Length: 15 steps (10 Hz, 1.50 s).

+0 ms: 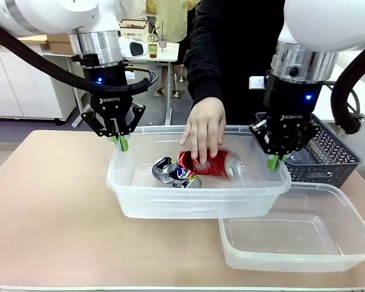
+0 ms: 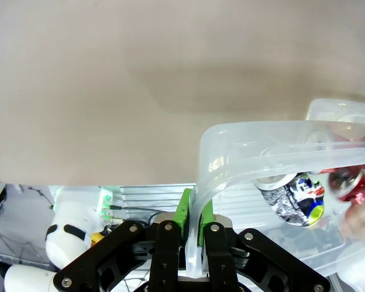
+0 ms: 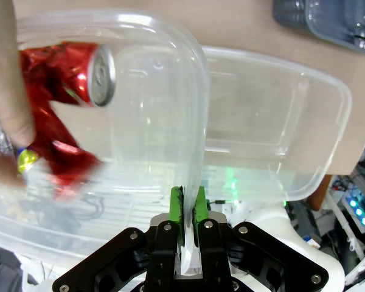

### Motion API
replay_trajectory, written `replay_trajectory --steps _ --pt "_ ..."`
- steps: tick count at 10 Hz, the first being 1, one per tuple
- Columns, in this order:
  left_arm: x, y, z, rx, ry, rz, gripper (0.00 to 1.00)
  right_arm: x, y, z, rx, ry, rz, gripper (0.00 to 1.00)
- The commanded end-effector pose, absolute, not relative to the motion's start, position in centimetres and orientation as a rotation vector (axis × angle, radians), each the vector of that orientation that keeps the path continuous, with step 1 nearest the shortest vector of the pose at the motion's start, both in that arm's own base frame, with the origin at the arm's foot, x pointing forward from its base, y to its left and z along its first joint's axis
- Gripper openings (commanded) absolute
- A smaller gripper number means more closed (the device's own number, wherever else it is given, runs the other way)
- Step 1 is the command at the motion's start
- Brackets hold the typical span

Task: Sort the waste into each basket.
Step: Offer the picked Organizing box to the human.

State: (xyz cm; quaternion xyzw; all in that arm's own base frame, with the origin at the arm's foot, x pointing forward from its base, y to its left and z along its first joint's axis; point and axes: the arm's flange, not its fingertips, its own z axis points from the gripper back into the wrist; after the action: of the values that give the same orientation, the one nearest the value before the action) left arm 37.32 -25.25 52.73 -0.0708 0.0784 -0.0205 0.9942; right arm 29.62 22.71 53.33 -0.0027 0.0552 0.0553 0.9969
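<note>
The left hand (image 1: 120, 141) is clamped narrow on the left end rim of the upper tub (image 1: 134, 196), its green pads (image 2: 184, 213) pinching the plastic wall between them, as the left wrist view shows. This tub is held between both robot hands, and its right front corner sits over the rim of the second tub (image 1: 353, 252), which rests on the counter (image 1: 48, 219) at the right front. Inside the upper tub lies a crushed silver and blue can (image 1: 170, 171), and just right of it a red can (image 1: 222, 164) lies on its side under the person's hand (image 1: 205, 129), whose fingers rest on it. The right hand (image 1: 272, 162) is likewise closed narrow on the tub's right end rim, pads (image 3: 177, 210) on either side of the wall. Behind the right hand stands a dark lattice basket (image 1: 334, 159) with clear plastic inside.
</note>
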Motion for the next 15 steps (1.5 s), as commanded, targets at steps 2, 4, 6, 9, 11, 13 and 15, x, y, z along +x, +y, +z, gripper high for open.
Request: replay_trajectory --steps 2,4,6,9,11,13,15 --pt "37.3 -25.4 53.0 -0.141 0.148 -0.045 0.07 29.3 23.3 53.9 -0.005 0.11 0.106 0.09" --pt "37.3 -25.4 53.0 -0.141 0.148 -0.045 0.07 29.3 23.3 53.9 -0.005 0.11 0.106 0.09" --pt "37.3 -25.4 53.0 -0.141 0.148 -0.045 0.07 29.3 23.3 53.9 -0.005 0.11 0.106 0.09" --pt "37.3 -25.4 53.0 -0.141 0.148 -0.045 0.07 29.3 23.3 53.9 -0.005 0.11 0.106 0.09" --pt "37.3 -25.4 53.0 -0.141 0.148 -0.045 0.07 29.3 23.3 53.9 -0.005 0.11 0.106 0.09" --pt "37.3 -25.4 53.0 -0.141 0.148 -0.045 0.07 29.3 23.3 53.9 -0.005 0.11 0.106 0.09" --pt "37.3 -25.2 52.7 -0.142 0.157 -0.041 0.07 32.3 24.0 53.2 -0.01 0.145 0.123 0.09"
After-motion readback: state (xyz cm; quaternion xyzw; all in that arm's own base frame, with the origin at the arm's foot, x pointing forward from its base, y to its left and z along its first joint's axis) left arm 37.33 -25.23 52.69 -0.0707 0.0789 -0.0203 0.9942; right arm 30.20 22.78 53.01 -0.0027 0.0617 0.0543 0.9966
